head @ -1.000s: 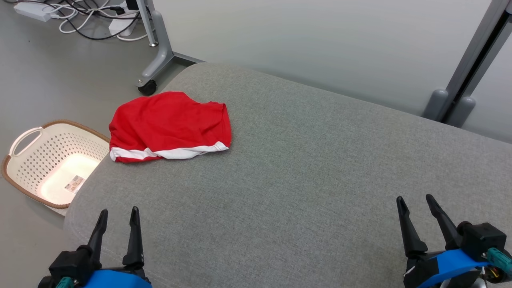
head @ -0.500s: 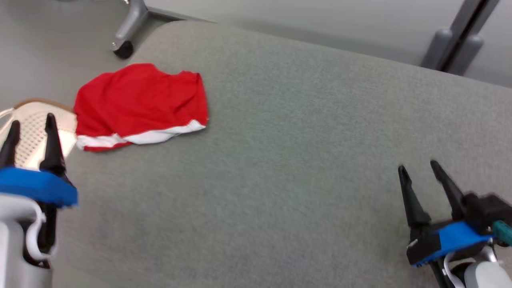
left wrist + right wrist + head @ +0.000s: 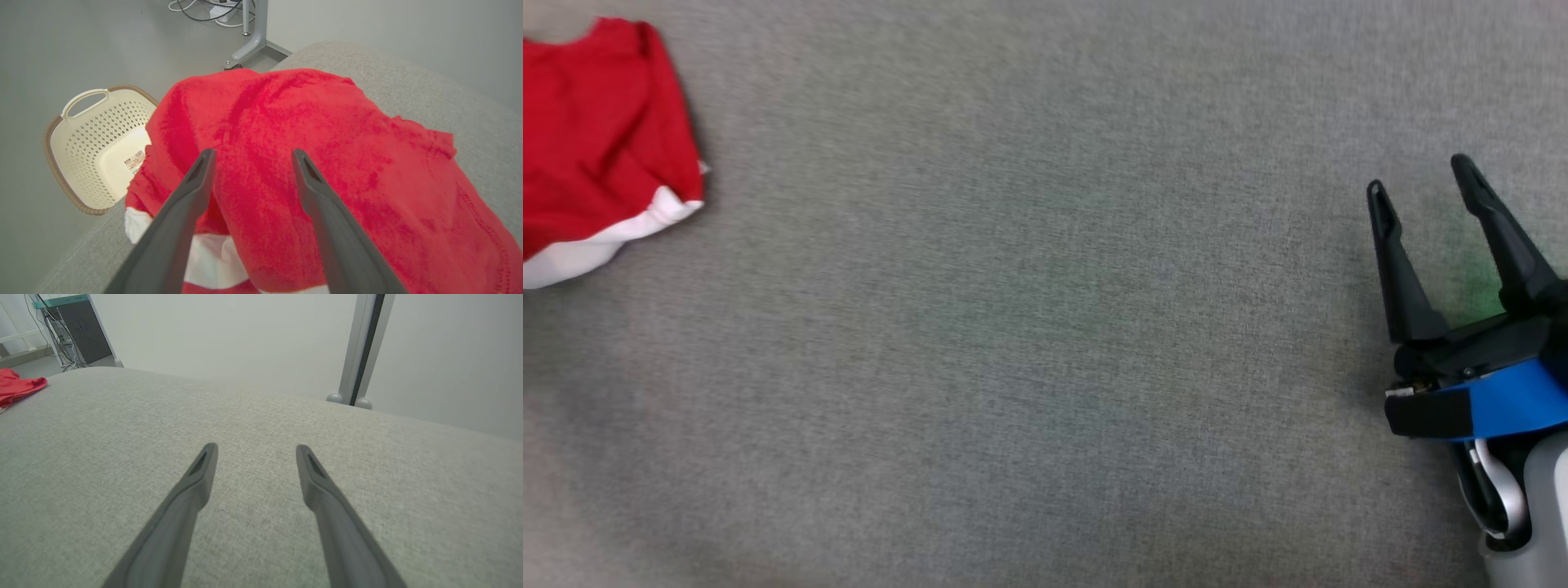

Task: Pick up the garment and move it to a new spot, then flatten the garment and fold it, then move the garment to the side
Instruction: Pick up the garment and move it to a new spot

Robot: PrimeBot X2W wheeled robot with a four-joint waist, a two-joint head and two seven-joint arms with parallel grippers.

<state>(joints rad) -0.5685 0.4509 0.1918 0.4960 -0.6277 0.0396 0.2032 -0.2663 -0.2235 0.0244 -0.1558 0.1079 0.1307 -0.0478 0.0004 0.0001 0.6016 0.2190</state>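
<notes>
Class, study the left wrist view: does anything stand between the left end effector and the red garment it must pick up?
Nothing visible does. The open left end effector points straight at the red garment on the grey cushion. The white basket sits on the floor to one side, off that path.

Matt red knit garment [image 3: 310, 139] lies on coarse grey woven upholstery [image 3: 1029, 327]; perforated cream plastic basket [image 3: 98, 143], wicker-look rim.

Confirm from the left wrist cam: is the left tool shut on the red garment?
No, the left tool stands open over the red garment, fingers apart, nothing pinched.
</notes>
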